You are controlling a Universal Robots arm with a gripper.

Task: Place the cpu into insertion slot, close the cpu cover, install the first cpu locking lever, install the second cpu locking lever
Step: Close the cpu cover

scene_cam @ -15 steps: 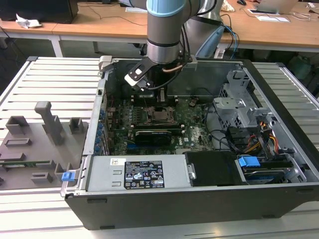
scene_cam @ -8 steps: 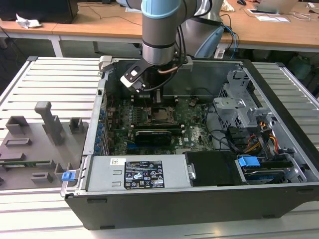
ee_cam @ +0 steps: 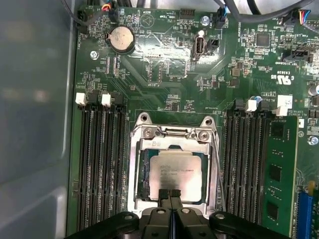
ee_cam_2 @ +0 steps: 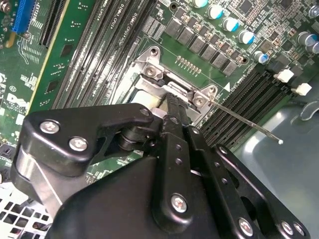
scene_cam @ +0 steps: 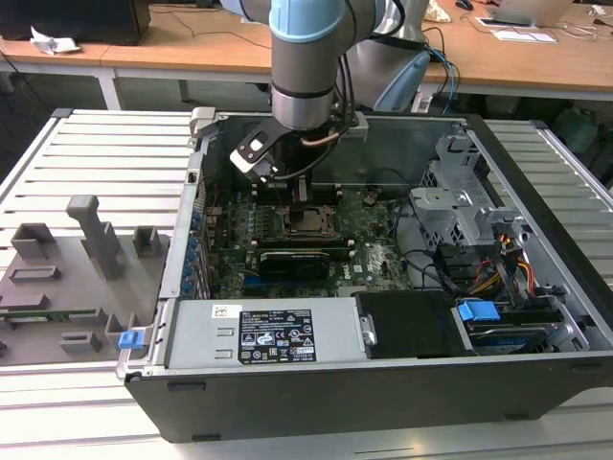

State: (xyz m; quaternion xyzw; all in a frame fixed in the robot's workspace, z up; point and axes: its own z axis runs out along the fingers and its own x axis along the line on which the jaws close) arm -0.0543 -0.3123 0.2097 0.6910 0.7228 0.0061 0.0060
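End effector (ee_cam: pixel 169 193), tips pressed together, sits at the cover's (ee_cam: pixel 135 169) edge; a slip could gouge the chip (ee_cam: pixel 175 168) beneath.

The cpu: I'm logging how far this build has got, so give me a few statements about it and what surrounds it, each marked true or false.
1. The cpu lies flat in the insertion slot. True.
2. The pincer holds the cpu lifted off the board. False: its shut tips sit at the socket's edge, and the cpu lies in the slot.
3. The memory slots run along one side of the socket alone. False: in the first wrist view they flank both sides.
4. A round coin battery sits on the board. True.
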